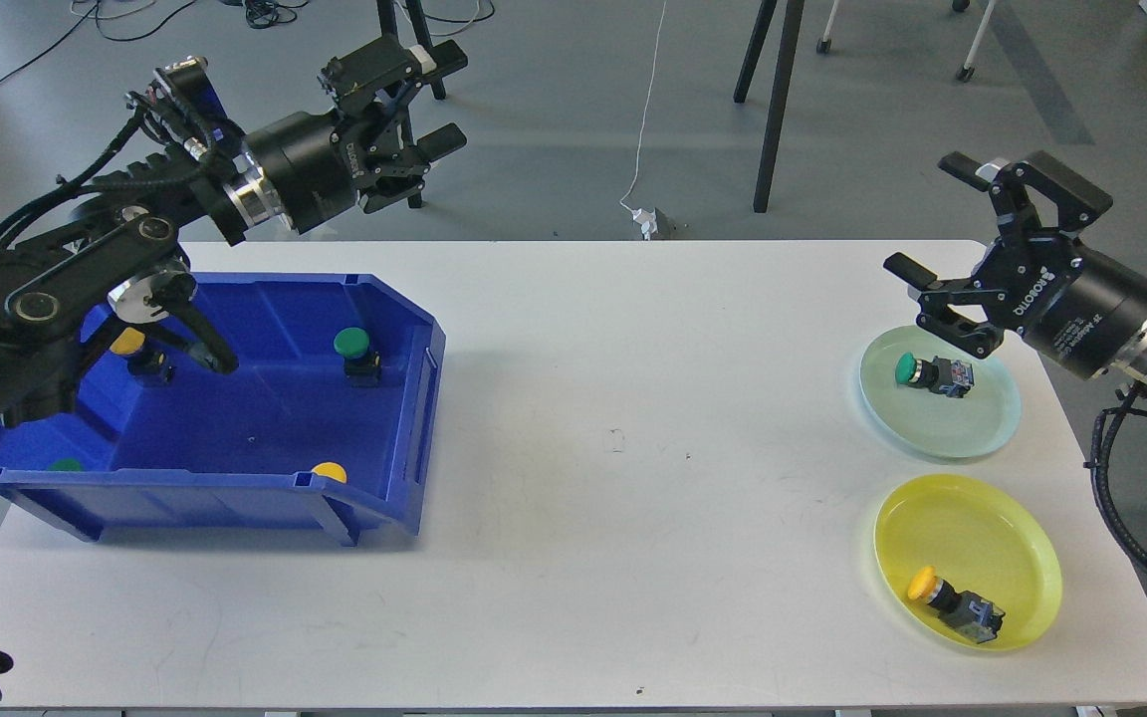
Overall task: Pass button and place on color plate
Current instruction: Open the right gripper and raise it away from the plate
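Over on the green plate point(972, 430) a green button point(932, 373) is already being shown lying on its side, same deal with a yellow button point(957, 602) on the yellow plate point(1007, 518). Four more buttons, like the green one point(356, 354), are being left waiting in the blue bin point(414, 418). Both the right gripper point(932, 269) and left gripper point(439, 100) are being held wide open, nothing gripped.
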`<control>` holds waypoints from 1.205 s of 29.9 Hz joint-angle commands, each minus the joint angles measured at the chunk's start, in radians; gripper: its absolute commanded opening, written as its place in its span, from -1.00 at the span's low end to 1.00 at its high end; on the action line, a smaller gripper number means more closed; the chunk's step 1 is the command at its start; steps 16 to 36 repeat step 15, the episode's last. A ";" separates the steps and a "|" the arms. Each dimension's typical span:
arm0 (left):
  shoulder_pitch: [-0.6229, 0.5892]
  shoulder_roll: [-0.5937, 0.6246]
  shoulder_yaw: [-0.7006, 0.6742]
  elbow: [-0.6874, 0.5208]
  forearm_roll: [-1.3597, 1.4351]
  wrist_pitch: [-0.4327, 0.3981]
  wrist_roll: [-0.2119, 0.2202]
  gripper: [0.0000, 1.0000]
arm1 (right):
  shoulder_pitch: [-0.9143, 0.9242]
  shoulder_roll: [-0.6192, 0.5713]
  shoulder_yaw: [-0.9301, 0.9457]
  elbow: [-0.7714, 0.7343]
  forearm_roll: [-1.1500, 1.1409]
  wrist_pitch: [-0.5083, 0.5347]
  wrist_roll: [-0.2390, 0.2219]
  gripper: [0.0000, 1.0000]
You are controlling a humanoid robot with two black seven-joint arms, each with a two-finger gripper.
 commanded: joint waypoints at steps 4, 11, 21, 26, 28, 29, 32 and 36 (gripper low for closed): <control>0.112 0.082 -0.135 0.017 -0.157 0.000 0.000 0.98 | 0.016 0.131 0.096 -0.142 0.059 0.000 -0.001 1.00; 0.241 0.093 -0.229 0.055 -0.241 0.000 0.000 0.99 | 0.103 0.245 0.048 -0.183 0.169 0.000 -0.003 1.00; 0.276 0.072 -0.268 0.049 -0.297 0.000 0.000 0.99 | 0.126 0.337 0.041 -0.241 0.169 0.000 -0.001 1.00; 0.276 0.072 -0.268 0.049 -0.297 0.000 0.000 0.99 | 0.126 0.337 0.041 -0.241 0.169 0.000 -0.001 1.00; 0.276 0.072 -0.268 0.049 -0.297 0.000 0.000 0.99 | 0.126 0.337 0.041 -0.241 0.169 0.000 -0.001 1.00; 0.276 0.072 -0.268 0.049 -0.297 0.000 0.000 0.99 | 0.126 0.337 0.041 -0.241 0.169 0.000 -0.001 1.00; 0.276 0.072 -0.268 0.049 -0.297 0.000 0.000 0.99 | 0.126 0.337 0.041 -0.241 0.169 0.000 -0.001 1.00; 0.276 0.072 -0.268 0.049 -0.297 0.000 0.000 0.99 | 0.126 0.337 0.041 -0.241 0.169 0.000 -0.001 1.00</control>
